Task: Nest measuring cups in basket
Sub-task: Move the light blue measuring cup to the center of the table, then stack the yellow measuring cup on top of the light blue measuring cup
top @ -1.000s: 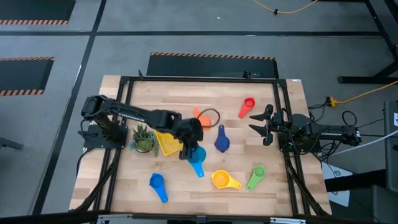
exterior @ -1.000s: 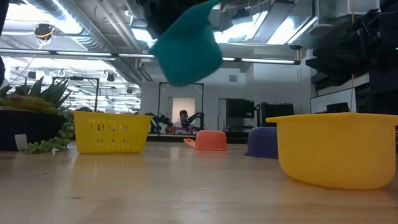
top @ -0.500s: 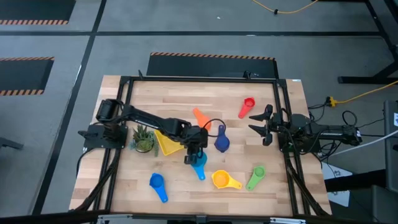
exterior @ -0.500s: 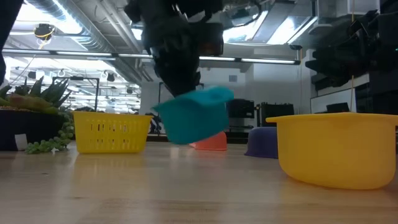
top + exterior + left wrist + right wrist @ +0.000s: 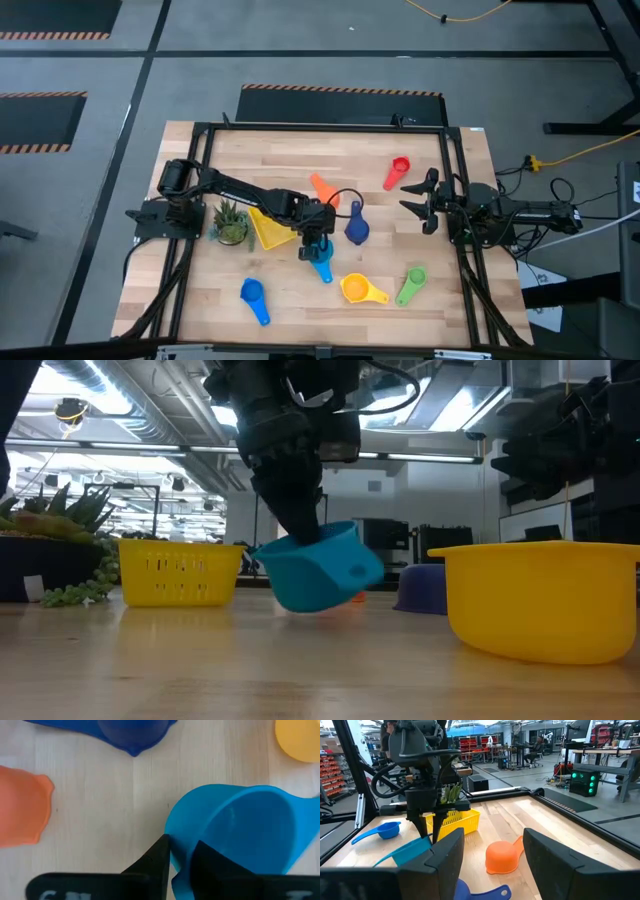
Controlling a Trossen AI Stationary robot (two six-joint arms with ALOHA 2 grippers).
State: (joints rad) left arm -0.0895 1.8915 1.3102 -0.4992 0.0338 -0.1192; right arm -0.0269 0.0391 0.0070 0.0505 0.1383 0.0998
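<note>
The left gripper (image 5: 316, 247) is down at mid-desk (image 5: 420, 165) over the light blue measuring cup (image 5: 318, 568), its fingers (image 5: 152, 862) narrowly parted with the cup's rim wall between them. The cup hangs tilted just above the wood, just right of the yellow basket (image 5: 268, 230). The dark blue cup (image 5: 355, 226) and the orange cup (image 5: 324, 187) lie close by. The right gripper (image 5: 424, 200) waits at the desk's right edge, fingers wide and empty.

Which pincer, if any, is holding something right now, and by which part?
The left pincer has the light blue cup by its rim wall, one finger inside, one outside. The right pincer holds nothing.
</note>
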